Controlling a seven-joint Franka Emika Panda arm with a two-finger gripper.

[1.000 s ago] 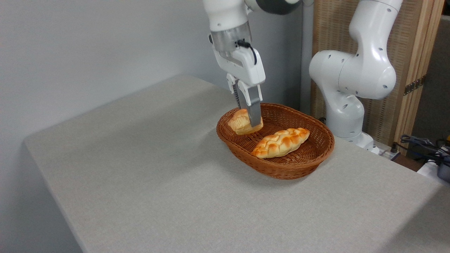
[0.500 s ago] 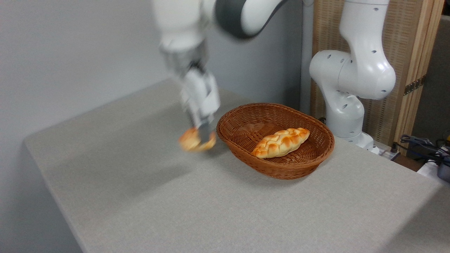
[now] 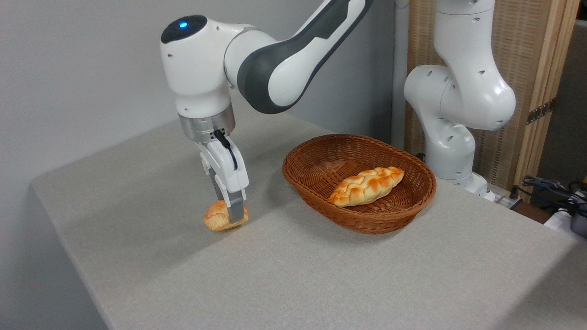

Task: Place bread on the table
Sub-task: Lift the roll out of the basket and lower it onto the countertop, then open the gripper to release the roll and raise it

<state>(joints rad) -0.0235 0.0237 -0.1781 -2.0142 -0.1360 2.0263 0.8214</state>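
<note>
So the tool (image 3: pixel 230 215) is clamped around the bread (image 3: pixel 220 217), the little round golden bun, with one finger (image 3: pixel 235 208) running down across its front and the other finger mostly hidden behind it. The bun sits right down at the desk (image 3: pixel 293 270), out on the open grey speckled surface well left of the wicker basket (image 3: pixel 362 215). Honestly can't tell from this angle if the bottom of the bun is actually touching the surface or hanging just above it, it looks super close either way. The bun is a bit tilted, ridged side facing the camera. The arm reaches over from its white base (image 3: pixel 451 151) on the right, arcs high over the basket and points the wrist nearly straight down, with a blue light (image 3: pixel 183 24) glowing on top of the joint. In the basket there's just the longer braided loaf (image 3: pixel 365 185), lying diagonally across the bottom. Some cables (image 3: pixel 550 185) are bunched up off the far right edge, and a wood-framed woven screen (image 3: pixel 527 68) stands behind the arm.
</note>
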